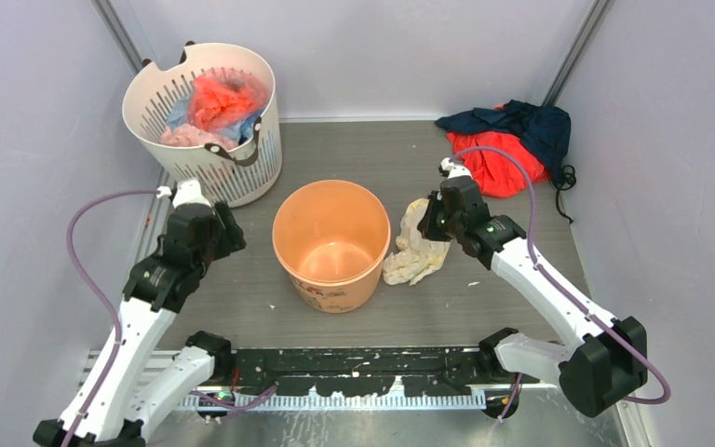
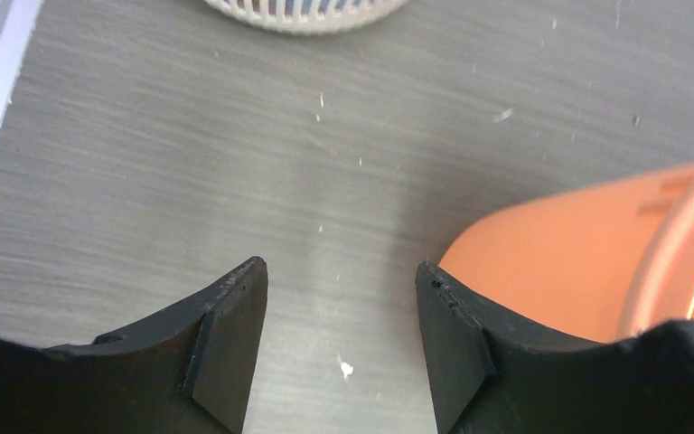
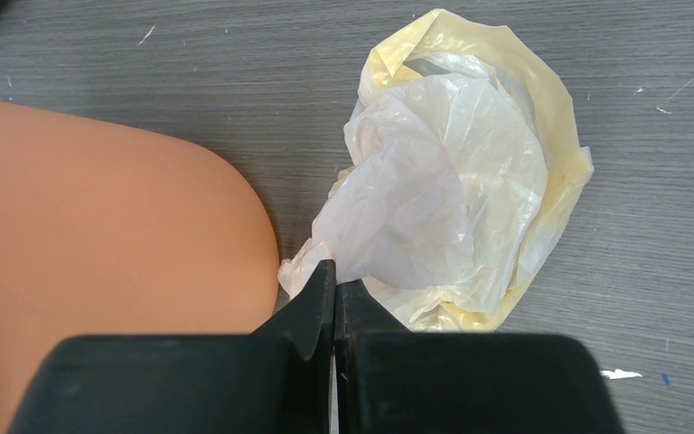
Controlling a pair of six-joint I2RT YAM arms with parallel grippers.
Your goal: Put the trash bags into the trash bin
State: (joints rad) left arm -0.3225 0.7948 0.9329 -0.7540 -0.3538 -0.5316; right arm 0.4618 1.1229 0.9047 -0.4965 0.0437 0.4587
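Right claw [image 3: 334,289] pinching trash bag [image 3: 452,181] beside trash bin [image 3: 99,226], left claw [image 2: 339,307] spread, grey tabletop [image 1: 372,149], lilac walls [image 1: 382,56]

Open lane: my left fingers [image 2: 226,353] straddle bare table [image 2: 145,181]. Bin [image 2: 578,244] wall crowds their right, basket [image 2: 307,11] ahead. On my right, bag [image 3: 452,181] sits just beside bin.

My left arm [image 1: 144,312] reaches forward up the left side, and its wrist tips the claw [image 2: 341,276] downward. That claw's two fingers [image 2: 226,344] are spread wide apart. My right arm [image 1: 545,279] stretches forward and inward from its base with the wrist bent down. Its claw [image 3: 334,276] has both fingers pressed together, nipping an edge of the trash bag [image 3: 452,181].
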